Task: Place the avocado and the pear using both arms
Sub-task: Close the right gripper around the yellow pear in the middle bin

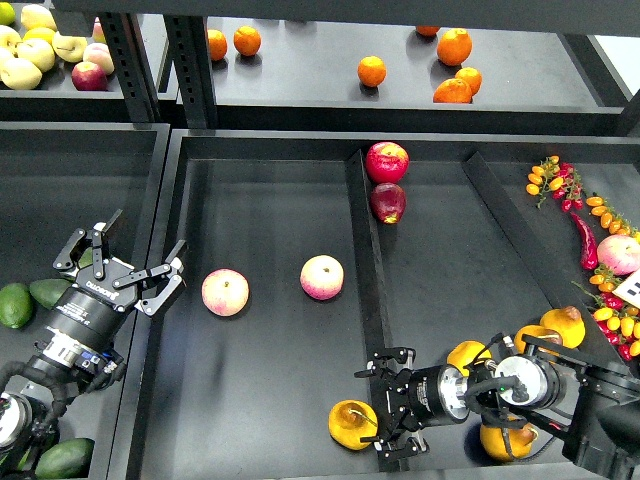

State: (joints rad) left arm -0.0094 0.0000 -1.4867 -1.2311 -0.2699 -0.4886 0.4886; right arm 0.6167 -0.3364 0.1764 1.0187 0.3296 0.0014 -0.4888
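The pear [351, 423], yellow-orange with a thin brown stem, lies at the front of the middle compartment, against the divider. My right gripper [381, 406] is open and empty, lying across that divider just right of the pear, jaws facing it. A dark green avocado [47, 292] lies in the left bin next to a paler one [12, 306]. My left gripper [136, 252] is open and empty, just right of and above the dark avocado, over the wall between the left bin and the middle compartment.
Two peaches [225, 292] [322, 277] lie mid-compartment. Two red apples [386, 161] sit against the divider [366, 280] at the back. Other yellow pears [562, 324] lie under my right arm. Another dark avocado [66, 457] is front left. Oranges [371, 71] are on the upper shelf.
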